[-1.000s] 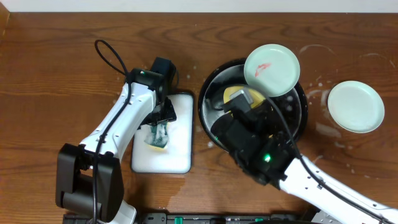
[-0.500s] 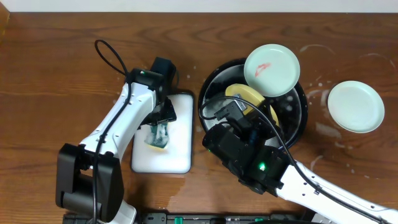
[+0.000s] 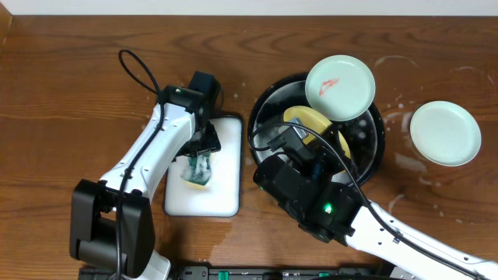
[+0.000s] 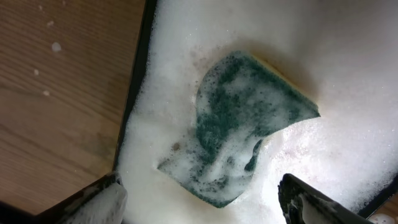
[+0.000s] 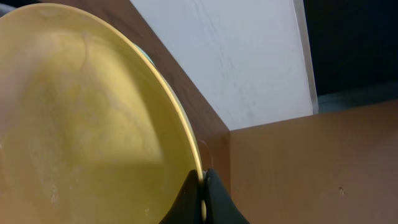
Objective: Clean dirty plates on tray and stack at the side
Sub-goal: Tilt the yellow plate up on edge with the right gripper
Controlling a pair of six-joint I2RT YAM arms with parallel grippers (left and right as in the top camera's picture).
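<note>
Right gripper (image 5: pixel 202 190) has shifted left over the black tray (image 3: pixel 261 124) since a second ago; more of the yellow plate (image 5: pixel 81 124) now shows.
Right gripper: fingertips pinched on the yellow plate's rim, plate tilted, above the tray. Mint plate with a red smear (image 3: pixel 340 87): resting on the tray's far rim. Second mint plate (image 3: pixel 445 133): on the streaked tabletop (image 3: pixel 405 159), right of the tray, apart from it. Left gripper (image 4: pixel 199 199): fingers spread, over the white tray (image 3: pixel 222 202). Green sponge (image 4: pixel 242 124): lying in foam below those fingers.
</note>
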